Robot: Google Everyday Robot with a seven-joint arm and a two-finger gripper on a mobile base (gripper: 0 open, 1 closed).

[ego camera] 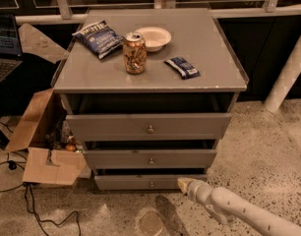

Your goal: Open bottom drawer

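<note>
Low in the frame, gripper (184, 183) sits at the bottom drawer (122, 182) front, right of its knob (151, 184), grip state can't tell, nothing visibly held; risk: pulling from this offset misses or slips off the small knob, drawer won't open.

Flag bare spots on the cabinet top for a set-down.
Free: the right strip of the cabinet top beyond the snack packet, and the near-left corner in front of the chip bag. Crowded: back-left, with bag, can and bowl. The gripper sits low by the bottom drawer.
</note>
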